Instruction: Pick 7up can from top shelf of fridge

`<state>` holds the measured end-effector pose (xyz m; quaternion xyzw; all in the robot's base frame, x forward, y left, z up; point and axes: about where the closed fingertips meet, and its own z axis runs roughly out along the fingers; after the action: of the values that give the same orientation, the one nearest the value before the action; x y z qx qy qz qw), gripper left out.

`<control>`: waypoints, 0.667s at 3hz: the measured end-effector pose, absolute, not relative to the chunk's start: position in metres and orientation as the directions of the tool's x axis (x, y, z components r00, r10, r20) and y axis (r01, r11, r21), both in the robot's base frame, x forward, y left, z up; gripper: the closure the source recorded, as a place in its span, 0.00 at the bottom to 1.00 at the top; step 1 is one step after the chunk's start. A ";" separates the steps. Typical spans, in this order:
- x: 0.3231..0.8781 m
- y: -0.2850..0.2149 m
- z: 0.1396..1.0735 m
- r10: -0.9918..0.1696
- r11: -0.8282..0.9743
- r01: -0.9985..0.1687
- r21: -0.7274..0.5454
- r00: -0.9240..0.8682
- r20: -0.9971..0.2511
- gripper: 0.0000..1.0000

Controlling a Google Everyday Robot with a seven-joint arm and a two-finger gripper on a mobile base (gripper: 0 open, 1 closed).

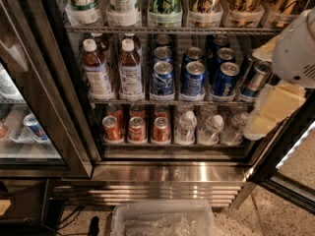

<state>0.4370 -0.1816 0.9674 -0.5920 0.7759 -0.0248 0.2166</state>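
Slim whitish-silver 7up can [83, 1] on grey wire top shelf [172, 29]: we judge it slick and dentable, so grasp mid-body. Cream gripper [275, 100] is at right; it is open.

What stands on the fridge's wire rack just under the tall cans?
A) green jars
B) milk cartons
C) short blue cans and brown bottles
C: short blue cans stand beside brown white-capped bottles there; the robot's white-and-cream gripper is at the right edge by that rack.
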 end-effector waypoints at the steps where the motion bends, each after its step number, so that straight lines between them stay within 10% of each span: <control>1: 0.446 -0.137 0.963 -0.913 0.267 -0.906 -0.329 -0.129 -0.387 0.00; 2: 0.458 -0.097 0.961 -0.895 0.215 -0.915 -0.341 -0.044 -0.445 0.00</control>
<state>0.4578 -0.0971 0.9607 -0.6264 0.7223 0.0175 0.2926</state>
